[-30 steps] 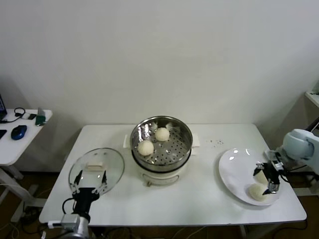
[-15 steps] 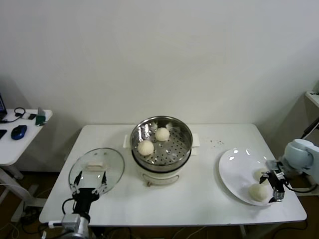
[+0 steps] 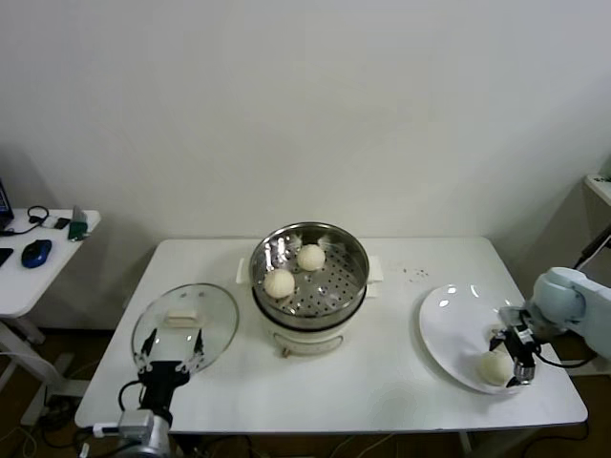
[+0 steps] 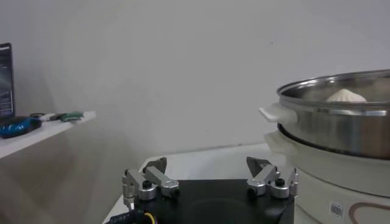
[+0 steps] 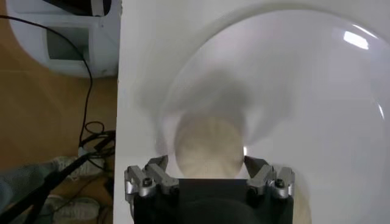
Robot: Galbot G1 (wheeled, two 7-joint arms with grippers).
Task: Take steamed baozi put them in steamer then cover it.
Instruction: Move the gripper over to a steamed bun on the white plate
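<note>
Head view is showing a white table with a round shiny stainless-steel steamer sitting on its cream-white electric base near the middle, two small round cream-white steamed baozi lying on its perforated floor. A flat white plate is resting toward the robot's right edge of the table, and a round clear glass lid is lying flat toward its left. The right gripper is hanging low over the plate with its jaws standing wide, straddling a bun there without yet pinching it; in the right wrist view that pale bun is sitting between the two fingertips, the right gripper closing on nothing so far. A second bun seems to lie just beside the arm on the plate, though it is mostly hidden. The left gripper is waiting at the near edge of the glass lid, jaws spread wide and holding nothing; the left wrist view is showing it facing the wall, with the steamer off to the right. The step in hand appears to be picking up the third bun. The next move probably calls for a gentle squeeze on the soft dough, then a lift clear of the plate and over the steamer's rim.
</note>
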